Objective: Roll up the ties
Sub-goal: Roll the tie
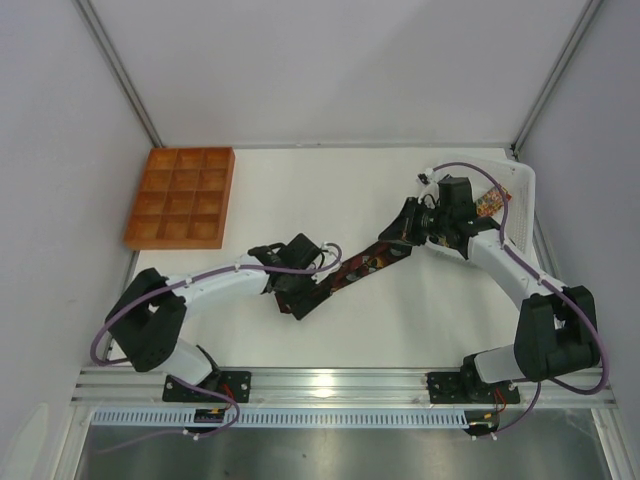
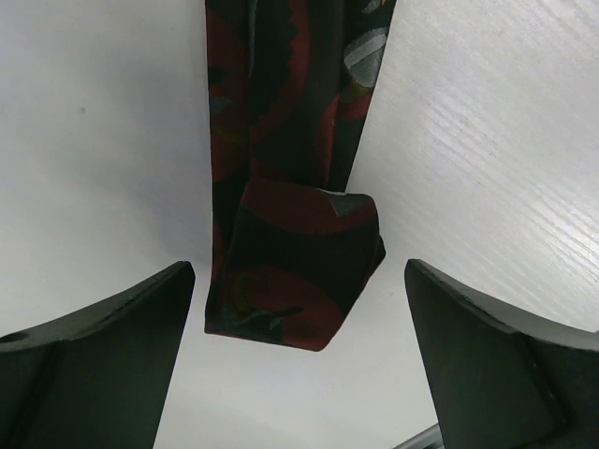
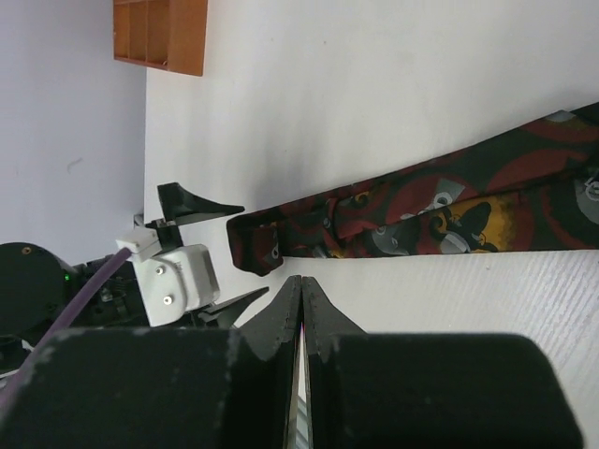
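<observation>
A dark maroon tie with grey and gold prints lies diagonally on the white table. Its near end is folded over on itself. My left gripper is open and low over that folded end, which lies between its fingers without touching them. My right gripper is shut and empty, its tips well above the table, over the tie's other end. In the right wrist view the left gripper straddles the folded end.
An orange compartment tray sits at the back left and also shows in the right wrist view. A white mesh basket at the back right holds another multicoloured tie. Grey walls enclose the table.
</observation>
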Controlling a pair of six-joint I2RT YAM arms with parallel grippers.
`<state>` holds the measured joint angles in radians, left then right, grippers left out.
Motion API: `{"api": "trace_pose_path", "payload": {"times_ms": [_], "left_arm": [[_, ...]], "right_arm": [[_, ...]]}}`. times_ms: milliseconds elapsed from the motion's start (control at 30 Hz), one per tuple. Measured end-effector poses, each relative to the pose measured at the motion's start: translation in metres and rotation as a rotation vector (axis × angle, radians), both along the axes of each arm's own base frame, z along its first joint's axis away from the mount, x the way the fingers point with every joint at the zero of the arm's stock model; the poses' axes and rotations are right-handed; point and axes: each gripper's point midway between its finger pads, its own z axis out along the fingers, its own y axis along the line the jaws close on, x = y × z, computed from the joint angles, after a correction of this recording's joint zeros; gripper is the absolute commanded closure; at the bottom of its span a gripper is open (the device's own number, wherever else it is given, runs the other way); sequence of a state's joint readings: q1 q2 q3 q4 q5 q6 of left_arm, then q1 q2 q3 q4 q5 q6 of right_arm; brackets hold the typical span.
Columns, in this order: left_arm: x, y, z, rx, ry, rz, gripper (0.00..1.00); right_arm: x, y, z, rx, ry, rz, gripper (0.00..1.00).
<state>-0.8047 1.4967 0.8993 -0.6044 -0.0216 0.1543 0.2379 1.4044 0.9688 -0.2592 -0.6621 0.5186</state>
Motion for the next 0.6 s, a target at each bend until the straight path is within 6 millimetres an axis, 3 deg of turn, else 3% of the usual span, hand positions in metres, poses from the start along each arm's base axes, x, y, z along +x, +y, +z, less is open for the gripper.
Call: {"api": "trace_pose_path", "payload": {"times_ms": [300,600], "left_arm": [[0.004,0.01,-0.023,0.08,-0.001,-0.014,0.01],[0.008,0.008,-0.025,0.053,0.009,-0.004,0.13]], "right_arm": [[0.002,0.002,0.004,0.015,-0.021,0.007,0.96],[0.0,0.002,0.001,0.017,-0.014,0.011,0.97]]}}
